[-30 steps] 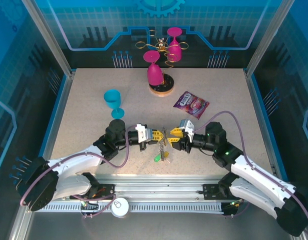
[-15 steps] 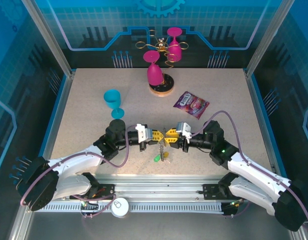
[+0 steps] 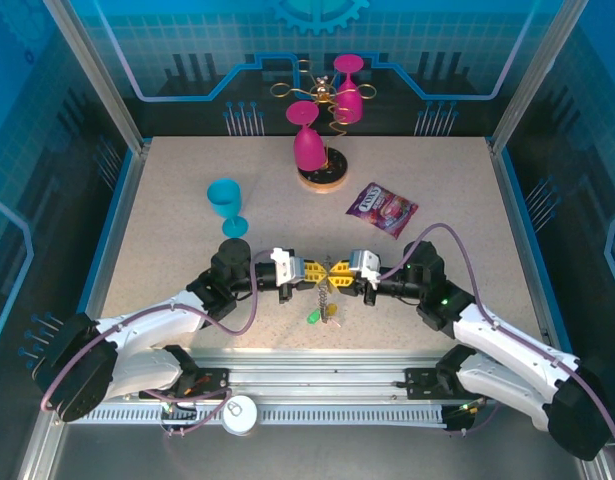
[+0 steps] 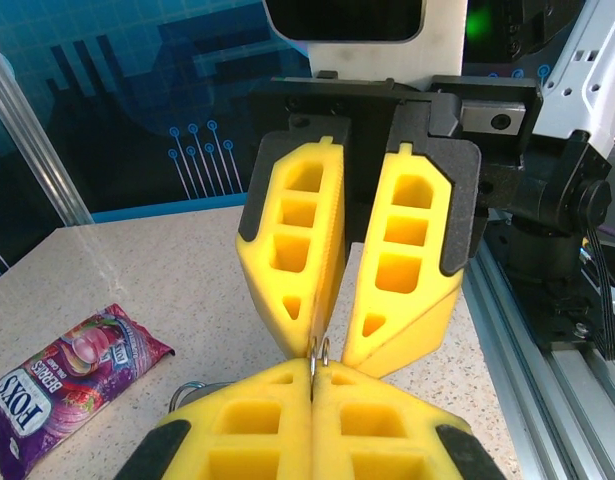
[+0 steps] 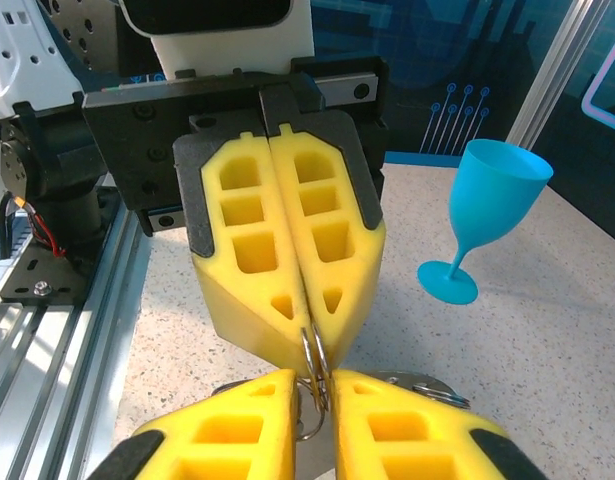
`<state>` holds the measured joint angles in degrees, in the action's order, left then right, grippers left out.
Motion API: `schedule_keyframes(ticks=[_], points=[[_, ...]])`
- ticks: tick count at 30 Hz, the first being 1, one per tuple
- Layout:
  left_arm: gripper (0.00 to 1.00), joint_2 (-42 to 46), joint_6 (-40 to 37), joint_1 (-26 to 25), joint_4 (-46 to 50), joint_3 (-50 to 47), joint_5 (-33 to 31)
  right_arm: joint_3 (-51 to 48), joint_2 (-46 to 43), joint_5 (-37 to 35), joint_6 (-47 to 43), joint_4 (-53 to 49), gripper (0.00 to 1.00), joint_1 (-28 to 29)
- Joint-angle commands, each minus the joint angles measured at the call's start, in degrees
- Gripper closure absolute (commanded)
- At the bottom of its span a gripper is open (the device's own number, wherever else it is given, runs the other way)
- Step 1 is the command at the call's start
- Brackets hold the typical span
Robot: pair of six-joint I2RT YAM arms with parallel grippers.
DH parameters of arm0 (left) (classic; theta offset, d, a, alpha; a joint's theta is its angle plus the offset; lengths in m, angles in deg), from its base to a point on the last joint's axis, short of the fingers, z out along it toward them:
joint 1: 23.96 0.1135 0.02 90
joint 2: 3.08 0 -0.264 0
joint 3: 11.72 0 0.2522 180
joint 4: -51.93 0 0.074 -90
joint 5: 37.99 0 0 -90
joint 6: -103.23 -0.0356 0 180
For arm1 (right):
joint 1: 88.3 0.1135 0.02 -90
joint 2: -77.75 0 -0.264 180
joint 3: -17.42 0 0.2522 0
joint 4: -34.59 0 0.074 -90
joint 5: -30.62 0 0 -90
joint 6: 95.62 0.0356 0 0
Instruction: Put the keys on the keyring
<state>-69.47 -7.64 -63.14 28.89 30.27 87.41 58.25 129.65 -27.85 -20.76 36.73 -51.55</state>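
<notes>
My left gripper (image 3: 318, 272) is shut on the keyring (image 3: 328, 274), a thin metal ring held above the table near the front middle. A short chain hangs from the ring, with keys below it: a green head (image 3: 313, 317) and a yellow head (image 3: 332, 311). My right gripper (image 3: 339, 272) meets the left one tip to tip. In the left wrist view the keyring (image 4: 318, 350) pokes up from my shut left gripper (image 4: 314, 368). In the right wrist view the keyring (image 5: 315, 365) sits between the narrowly open jaws of the right gripper (image 5: 315, 385).
A teal cup (image 3: 225, 205) stands left of centre. A purple snack packet (image 3: 382, 210) lies right of centre. The gold wire stand with pink glasses (image 3: 322, 135) is at the back. A metal rail (image 3: 317, 385) runs along the near edge.
The right gripper has moved left up to the left gripper, and its jaws have narrowed around the ring. The left gripper has held still, shut on the ring.
</notes>
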Motion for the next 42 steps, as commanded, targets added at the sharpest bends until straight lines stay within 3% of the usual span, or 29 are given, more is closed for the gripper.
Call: schedule_keyframes(ticks=[1,4,7,11,16,20,27,34,40,42], points=[[1.00,-0.3,0.9,-0.2,-4.0,0.3,2.0,1.0,0.6,-0.3,-1.4,0.5,0.83,0.9],[1.00,-0.4,1.2,-0.2,-4.2,0.4,2.0,1.0,1.4,-0.3,-1.4,1.2,0.88,1.0],[1.00,-0.5,1.5,-0.2,-4.3,0.3,2.0,1.2,1.7,-0.7,-1.2,2.1,1.00,1.0],[1.00,0.1,1.5,-0.2,-2.6,0.3,-0.1,2.5,0.9,-2.3,-0.4,-0.1,1.00,1.0],[0.83,2.6,-3.6,-0.2,8.7,2.1,-3.3,7.9,1.1,-5.4,-3.4,-14.7,1.00,1.3],[0.81,3.8,-8.7,-0.1,19.3,5.2,-4.9,12.0,2.3,-8.7,-7.0,-23.1,1.00,2.9],[0.79,4.0,-13.0,-0.1,27.6,8.9,-5.6,20.3,6.2,-15.4,-13.4,-35.2,1.00,6.9],[0.81,3.4,-14.9,-0.2,31.0,10.5,-5.5,27.1,10.2,-17.2,-15.5,-39.5,1.00,9.7],[1.00,3.9,-15.3,-0.2,31.8,10.9,-5.2,30.8,12.9,-18.9,-17.4,-43.5,1.00,12.1],[1.00,4.2,-15.3,-0.2,31.5,10.7,-5.2,30.1,11.9,-17.7,-15.9,-41.9,1.00,11.5]])
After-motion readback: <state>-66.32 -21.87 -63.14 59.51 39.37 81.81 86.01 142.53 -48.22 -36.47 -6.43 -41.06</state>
